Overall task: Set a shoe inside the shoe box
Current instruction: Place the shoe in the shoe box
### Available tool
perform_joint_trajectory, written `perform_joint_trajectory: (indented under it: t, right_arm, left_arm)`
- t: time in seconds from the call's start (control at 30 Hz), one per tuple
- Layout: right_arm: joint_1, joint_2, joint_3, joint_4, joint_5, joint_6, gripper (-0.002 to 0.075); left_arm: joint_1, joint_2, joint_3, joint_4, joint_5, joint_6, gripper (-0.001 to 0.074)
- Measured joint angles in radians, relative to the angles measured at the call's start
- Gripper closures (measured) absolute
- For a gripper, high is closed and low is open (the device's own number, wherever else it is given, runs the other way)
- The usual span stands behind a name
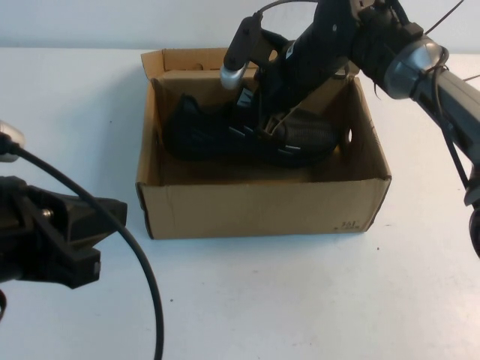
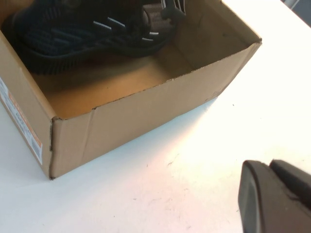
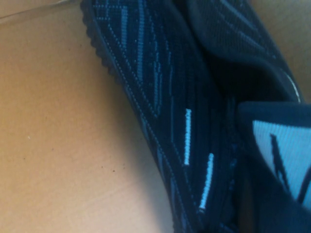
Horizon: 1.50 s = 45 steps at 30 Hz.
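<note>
The black knit shoe (image 1: 210, 135) lies inside the brown cardboard shoe box (image 1: 262, 206), toe toward the right, with its heel end a little raised. My right gripper (image 1: 259, 124) reaches down into the box and is shut on the shoe at its tongue and collar, by the white tongue label (image 3: 286, 155). The right wrist view is filled by the shoe (image 3: 160, 87) over the box floor. My left gripper (image 2: 277, 194) is shut and holds nothing. It hovers over the white table in front of the box's left corner (image 2: 146, 116), and the shoe (image 2: 73, 34) shows inside.
The box's flap lid (image 1: 187, 64) stands up along the far side. The left arm (image 1: 52, 240) and its black cable (image 1: 142, 277) fill the near left of the table. The right arm (image 1: 420, 67) crosses above the box's far right corner.
</note>
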Motion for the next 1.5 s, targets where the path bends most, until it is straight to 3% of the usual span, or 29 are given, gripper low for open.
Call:
perform_joint_trajectory:
  t: [1.07,1.17,1.37,1.5]
  right_arm:
    - [0.0,0.043,0.0,-0.025,-0.027,0.158,0.0697]
    - [0.0,0.043,0.0,-0.025,-0.032,0.161,0.0648]
    - [0.0,0.043,0.0,-0.02,-0.056,0.171,0.0465]
    - [0.0,0.03,0.0,-0.022,-0.056,0.188,0.0416]
  left_arm:
    - [0.0,0.0,0.0,-0.002,0.012,0.001,0.0736]
    - [0.0,0.0,0.0,-0.002,0.018,0.001,0.0736]
    - [0.0,0.0,0.0,-0.005,0.045,0.001,0.0736]
    - [0.0,0.0,0.0,-0.005,0.056,0.001,0.0736]
